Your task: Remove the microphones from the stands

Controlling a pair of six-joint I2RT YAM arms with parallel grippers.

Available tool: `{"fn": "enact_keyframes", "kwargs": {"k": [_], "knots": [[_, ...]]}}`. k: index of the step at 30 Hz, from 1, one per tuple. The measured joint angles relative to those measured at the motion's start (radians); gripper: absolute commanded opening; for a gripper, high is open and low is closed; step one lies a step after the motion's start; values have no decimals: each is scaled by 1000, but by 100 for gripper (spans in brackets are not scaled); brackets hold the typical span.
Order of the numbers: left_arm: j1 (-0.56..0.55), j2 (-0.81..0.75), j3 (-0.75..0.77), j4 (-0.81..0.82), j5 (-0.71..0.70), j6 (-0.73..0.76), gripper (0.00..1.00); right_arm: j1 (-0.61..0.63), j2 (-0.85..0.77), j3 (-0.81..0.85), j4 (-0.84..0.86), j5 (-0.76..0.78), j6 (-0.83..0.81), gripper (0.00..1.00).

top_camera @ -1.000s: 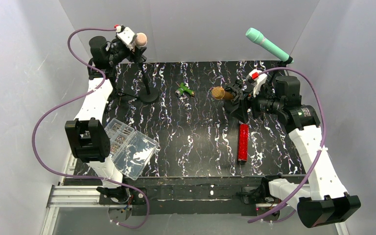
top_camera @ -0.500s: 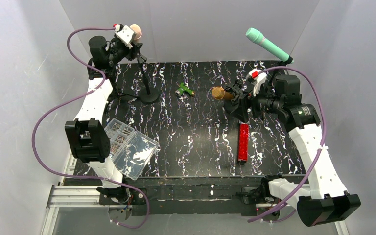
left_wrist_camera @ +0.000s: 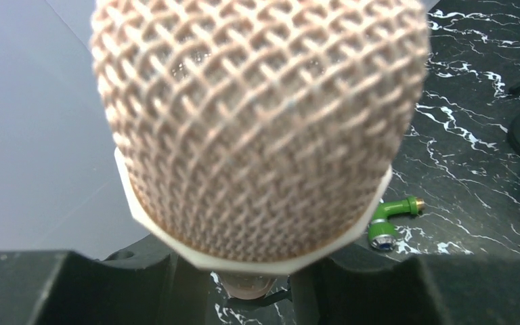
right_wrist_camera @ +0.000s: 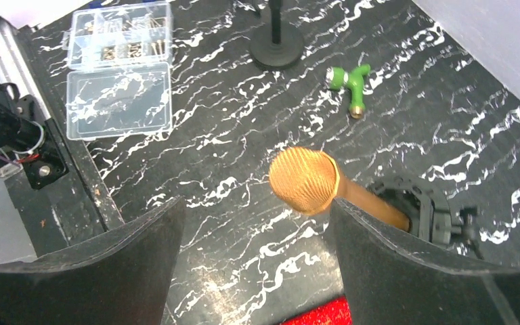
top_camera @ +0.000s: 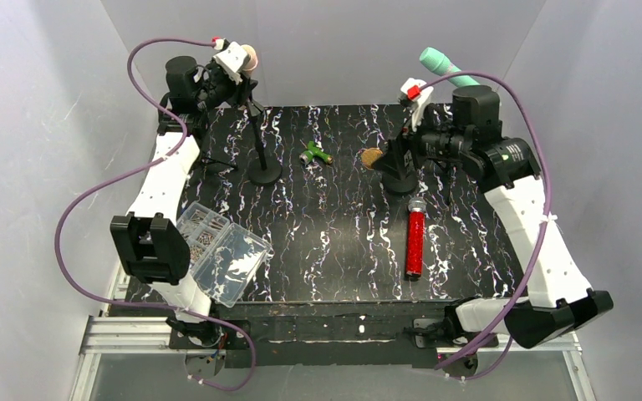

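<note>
A pink mesh-headed microphone sits atop a tall black stand at the back left. My left gripper is shut on it; in the left wrist view the microphone's head fills the frame, and its handle sits between the fingers of my left gripper. A gold microphone rests in a short black clip stand. My right gripper is open above it, with the gold head by the right finger. From above, the right gripper hovers over the gold microphone.
A red microphone lies on the marbled table right of centre. A teal microphone stands at the back right. A green fitting lies between the stands. An open clear parts box sits front left.
My left gripper closed on the pink microphone and carried it right; the tall stand's base slid right with it. My right arm rose and swung back-left over the gold microphone.
</note>
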Motion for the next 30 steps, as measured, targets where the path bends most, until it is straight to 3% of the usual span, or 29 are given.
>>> {"fn": "enact_keyframes", "kwargs": {"k": [8,16,30], "knots": [[-59,-63,26,-193,-95,23,0,111,95,70,42,14,24,86],[-206,-169,26,-411,-238,58,0,175,160,70,188,34,80,86],[-414,-261,26,-588,-557,100,0,284,328,36,479,5,242,82]]}}
